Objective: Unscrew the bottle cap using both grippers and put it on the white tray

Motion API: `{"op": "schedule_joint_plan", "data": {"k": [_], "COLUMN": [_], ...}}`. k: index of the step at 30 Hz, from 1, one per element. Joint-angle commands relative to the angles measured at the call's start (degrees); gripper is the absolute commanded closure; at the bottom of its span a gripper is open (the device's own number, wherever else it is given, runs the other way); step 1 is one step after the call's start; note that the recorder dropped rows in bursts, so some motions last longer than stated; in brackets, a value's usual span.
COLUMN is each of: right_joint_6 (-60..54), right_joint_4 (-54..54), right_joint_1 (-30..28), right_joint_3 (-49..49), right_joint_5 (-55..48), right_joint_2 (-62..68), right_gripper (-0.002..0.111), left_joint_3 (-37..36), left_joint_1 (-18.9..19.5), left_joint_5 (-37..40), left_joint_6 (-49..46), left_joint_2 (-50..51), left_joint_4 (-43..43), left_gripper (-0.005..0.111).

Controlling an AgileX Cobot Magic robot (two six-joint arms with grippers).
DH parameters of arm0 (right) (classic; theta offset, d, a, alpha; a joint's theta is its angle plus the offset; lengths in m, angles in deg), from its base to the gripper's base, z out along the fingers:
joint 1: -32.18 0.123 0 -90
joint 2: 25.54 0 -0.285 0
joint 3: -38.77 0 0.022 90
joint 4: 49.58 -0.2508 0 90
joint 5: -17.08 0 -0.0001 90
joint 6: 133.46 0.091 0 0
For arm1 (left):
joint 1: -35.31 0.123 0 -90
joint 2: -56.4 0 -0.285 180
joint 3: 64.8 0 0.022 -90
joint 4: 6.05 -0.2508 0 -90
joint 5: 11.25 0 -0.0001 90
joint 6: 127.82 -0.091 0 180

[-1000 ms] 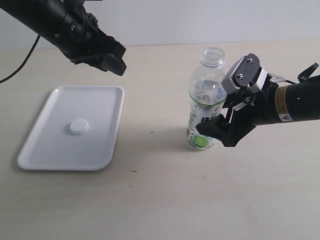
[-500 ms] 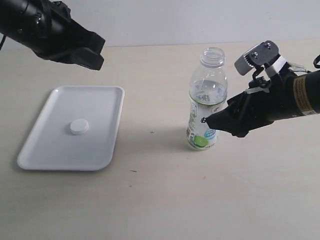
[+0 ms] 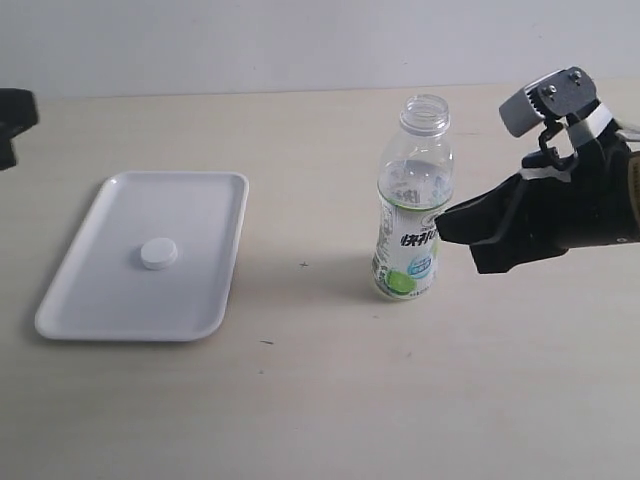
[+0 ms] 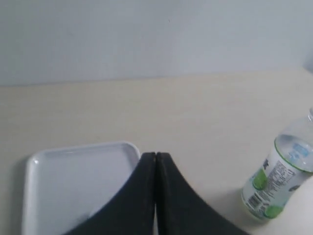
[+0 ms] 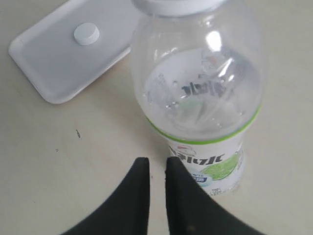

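Exterior view first: the left gripper (image 4: 155, 156) hangs at the far left above the table (image 3: 320, 400), its fingers pressed flat together on nothing (the left wrist view shows them as a single seam). Next, toward the table's left edge, lies the white tray (image 3: 205, 200), with the bottle cap (image 3: 158, 253) resting near its middle. Right of the table's centre the bottle (image 3: 412, 215) stands upright, its neck open. Just beside its right side is the right gripper (image 5: 157, 164), fingers drawn almost together with only a slit between them, gripping nothing.
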Motion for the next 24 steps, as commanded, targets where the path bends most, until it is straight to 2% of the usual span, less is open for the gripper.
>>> {"op": "schedule_joint_plan", "data": {"k": [1, 6, 9, 15, 19, 24], "right_joint_6": [1.62, 1.75, 1.38, -0.39, -8.29, -17.51], "right_joint_4": [0.07, 0.07, -0.62, -5.21, -10.55, -17.62], "right_joint_1": [-0.02, -0.02, -0.02, -0.02, -0.02, -0.02], "right_joint_3": [0.32, 0.32, 0.32, 0.73, 4.75, 12.71], "right_joint_5": [0.43, 0.43, 0.32, 0.54, 0.69, -1.36], "right_joint_2": [-1.96, -4.28, -6.34, -13.07, -21.23, -33.82], "right_gripper": [0.108, 0.108, 0.108, 0.108, 0.108, 0.108], "left_joint_3": [-9.72, -18.18, -21.55, -25.2, -27.28, -28.49], "left_joint_1": [0.08, 0.08, 0.08, 0.08, 0.08, 0.08], "left_joint_5": [-11.68, -20.55, -22.83, -23.44, -23.56, -21.75], "left_joint_6": [0.55, 0.42, 1.24, 6.27, 9.56, 10.46], "left_joint_2": [-11.1, -20.5, -24.84, -32.22, -38.77, -47.32], "left_joint_4": [0.89, -0.83, -5.72, -12.02, -17.94, -17.96], "left_gripper": [0.107, 0.107, 0.107, 0.107, 0.107, 0.107]}}
